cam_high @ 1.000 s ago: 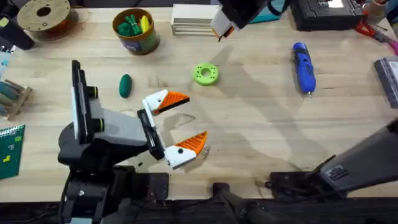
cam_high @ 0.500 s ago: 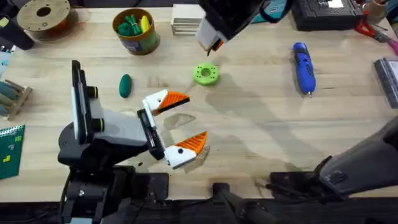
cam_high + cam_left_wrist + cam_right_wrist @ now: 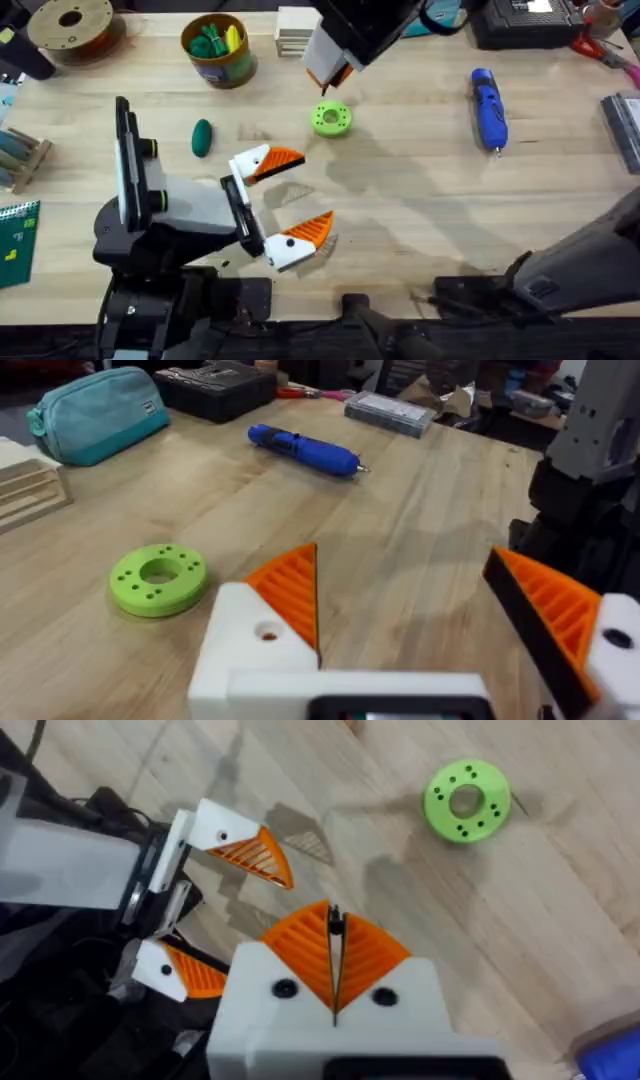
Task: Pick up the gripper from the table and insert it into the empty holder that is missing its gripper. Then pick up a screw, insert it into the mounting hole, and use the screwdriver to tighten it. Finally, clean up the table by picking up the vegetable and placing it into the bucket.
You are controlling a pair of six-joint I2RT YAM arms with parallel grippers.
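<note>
My left gripper (image 3: 316, 187) rests open just above the table (image 3: 420, 200). Both of its white holder bases (image 3: 250, 162) carry an orange gripper tip (image 3: 285, 158). In the left wrist view one base shows a small round hole (image 3: 267, 632). My right gripper (image 3: 325, 78) hangs high above the green ring disc (image 3: 331, 118), shut on a small dark screw (image 3: 335, 920). The blue screwdriver (image 3: 488, 108) lies at the right. The dark green vegetable (image 3: 201, 137) lies left of the middle. The bucket (image 3: 218, 62) stands at the back left.
A brown spool (image 3: 70, 25) sits at the far left corner, and a white block (image 3: 300, 35) stands behind the ring. A teal pouch (image 3: 95, 415) and a dark case (image 3: 525, 22) lie along the back. Bare wood stretches across the middle right.
My right gripper has moved left and toward me with the screw, now over the green ring disc. The left arm has not moved.
</note>
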